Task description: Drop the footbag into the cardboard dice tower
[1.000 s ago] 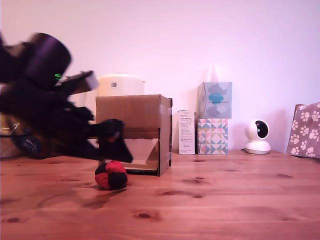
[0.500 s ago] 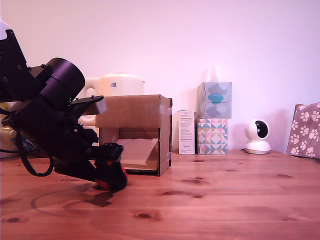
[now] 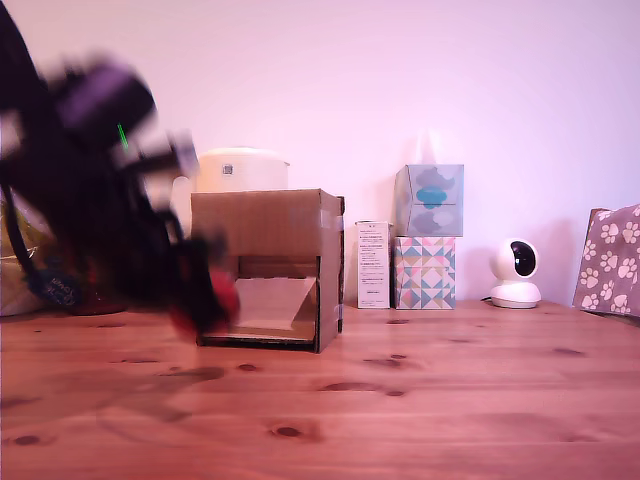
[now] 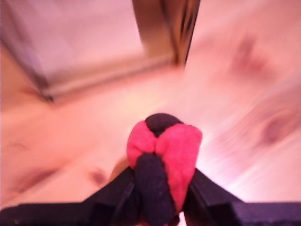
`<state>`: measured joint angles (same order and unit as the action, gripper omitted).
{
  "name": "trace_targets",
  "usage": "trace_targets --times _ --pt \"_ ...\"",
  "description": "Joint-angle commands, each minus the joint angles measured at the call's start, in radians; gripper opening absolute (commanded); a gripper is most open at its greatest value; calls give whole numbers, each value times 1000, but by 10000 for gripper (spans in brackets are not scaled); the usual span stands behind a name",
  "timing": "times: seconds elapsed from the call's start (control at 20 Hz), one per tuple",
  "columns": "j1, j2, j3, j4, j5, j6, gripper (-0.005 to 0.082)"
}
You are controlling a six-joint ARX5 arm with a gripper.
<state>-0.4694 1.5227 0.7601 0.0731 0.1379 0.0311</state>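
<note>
The red and black footbag (image 4: 162,157) is squeezed between my two black fingers (image 4: 120,190) in the wrist view, so my gripper (image 4: 160,188) is shut on it. In the exterior view the arm is a dark blur at the left, and the gripper (image 3: 205,295) holds a smear of red, the footbag (image 3: 222,292), just above the table in front of the dice tower's cut-out. The brown cardboard dice tower (image 3: 275,235) stands behind it, its slanted ramp (image 3: 275,300) showing. The tower's lower edge (image 4: 99,82) appears blurred in the wrist view.
A white kettle (image 3: 240,168) stands behind the tower. Toward the exterior view's right are a white carton (image 3: 373,264), two stacked tissue boxes (image 3: 427,235), a small white camera (image 3: 515,272) and a paw-print bag (image 3: 610,258). Wooden tabletop (image 3: 420,400) spreads in front.
The gripper came down over the footbag on the table, shut on it, and has now lifted it off the wood; the arm is moving fast and blurred.
</note>
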Motion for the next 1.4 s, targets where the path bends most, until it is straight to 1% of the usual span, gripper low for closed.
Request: trace_targets --times 0.0,0.2,0.3,0.35,0.45,0.65,0.7,0.8,0.9,1.0,1.2,1.35 --pt "0 -92 -4 -25 7 -10 155" --pt "0 -264 -4 -17 10 -16 155" --pt "0 -295 -4 -10 10 -16 155" --pt "0 -294 -4 15 10 -16 155" --pt "0 -277 -4 116 10 -15 155" --pt "0 -196 -3 417 10 -16 155" --pt "1 -169 6 469 5 -15 155" --pt "5 -99 61 492 3 -15 155" --pt "5 -24 153 443 3 -15 155" --pt "6 51 266 352 3 -15 155" --pt "19 200 529 40 4 -16 155" --pt "39 300 689 -124 12 -16 158"
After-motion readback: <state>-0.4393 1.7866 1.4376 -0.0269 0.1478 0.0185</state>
